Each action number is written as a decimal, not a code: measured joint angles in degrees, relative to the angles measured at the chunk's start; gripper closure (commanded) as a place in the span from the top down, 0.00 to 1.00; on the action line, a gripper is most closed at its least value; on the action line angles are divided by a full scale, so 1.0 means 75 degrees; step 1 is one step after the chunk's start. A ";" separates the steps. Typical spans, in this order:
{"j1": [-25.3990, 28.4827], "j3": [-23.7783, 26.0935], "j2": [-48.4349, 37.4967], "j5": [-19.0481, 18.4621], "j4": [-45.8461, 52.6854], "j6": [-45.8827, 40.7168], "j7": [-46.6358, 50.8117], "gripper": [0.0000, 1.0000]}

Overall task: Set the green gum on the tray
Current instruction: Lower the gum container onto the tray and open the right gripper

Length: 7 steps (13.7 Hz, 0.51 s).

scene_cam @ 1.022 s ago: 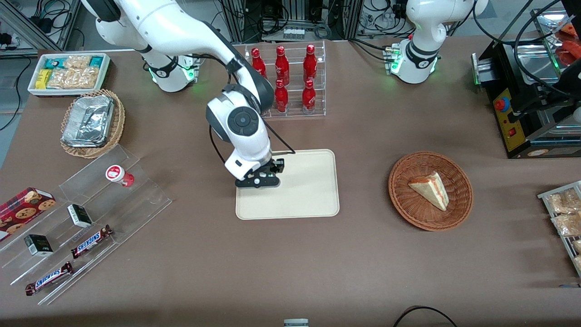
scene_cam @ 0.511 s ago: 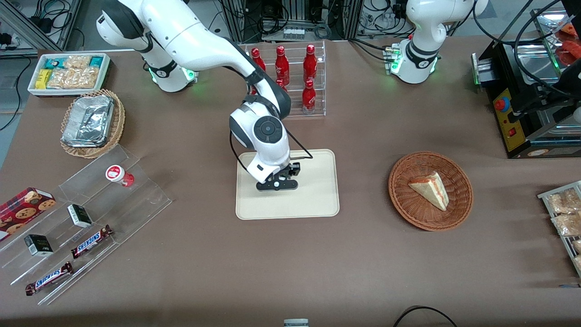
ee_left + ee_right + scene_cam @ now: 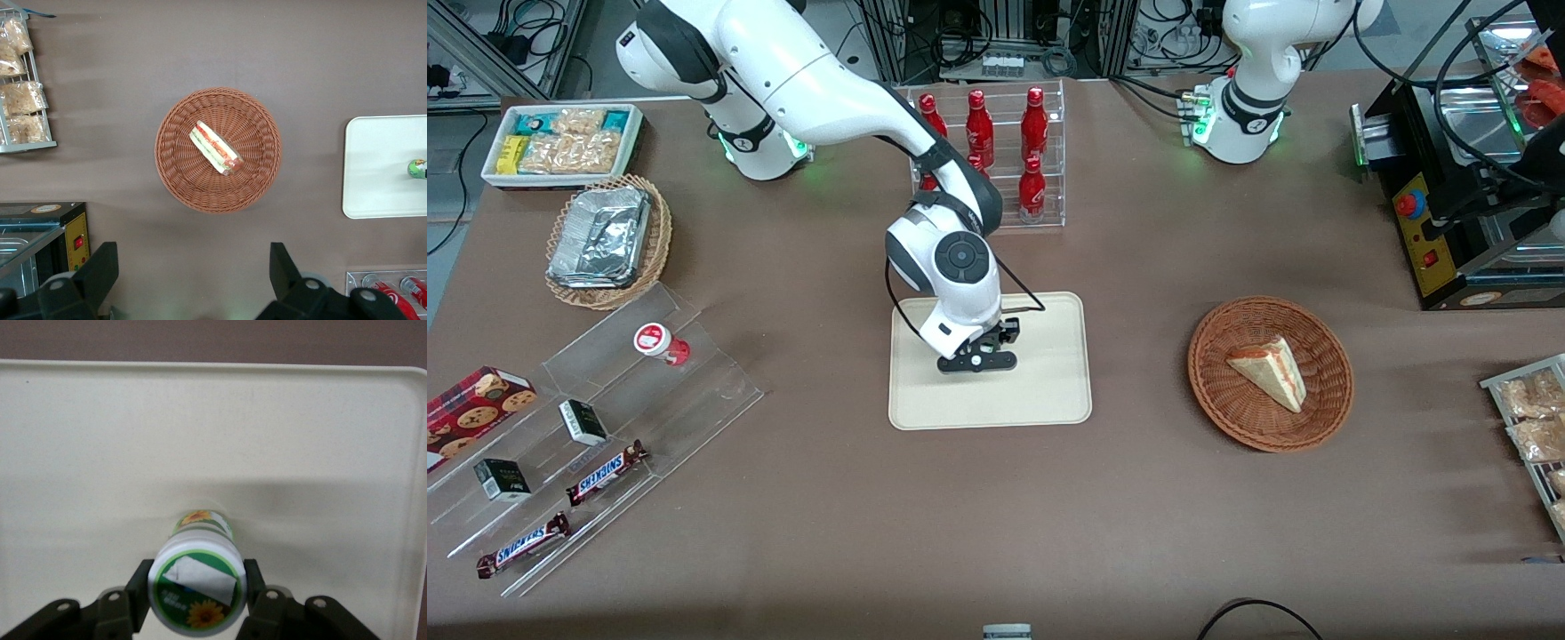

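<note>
My right gripper (image 3: 976,361) hangs low over the middle of the cream-beige tray (image 3: 1049,391), shut on the green gum. In the right wrist view the green gum (image 3: 197,590) shows its round white lid with a green and sunflower mark, pinched at the sides between the two black fingers (image 3: 138,595). Its green-and-white body points down at the tray (image 3: 200,420) with a shadow under it; whether it touches the tray I cannot tell. The front view hides the gum under the gripper. In the left wrist view the green gum (image 3: 417,168) shows over the tray (image 3: 373,167).
A rack of red bottles (image 3: 996,160) stands just farther from the front camera than the tray. A wicker basket (image 3: 1214,391) with a sandwich sits toward the parked arm's end. Toward the working arm's end, a clear stepped stand holds a red gum bottle (image 3: 660,342) and snack bars.
The gripper has carried the gum from the tray's edge nearest the working arm's end inward to above the tray's middle, slowing over the last half second.
</note>
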 measured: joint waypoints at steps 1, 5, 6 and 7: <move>0.0005 0.0000 0.0015 0.0000 0.0000 0.0014 0.0002 0.93; 0.0000 -0.0028 0.0036 0.0000 0.0064 0.0056 0.0000 0.99; -0.0018 -0.0052 0.0026 0.0000 0.0139 0.0061 0.0000 0.99; -0.0058 -0.0081 -0.0029 0.0000 0.0217 0.0063 0.0000 0.99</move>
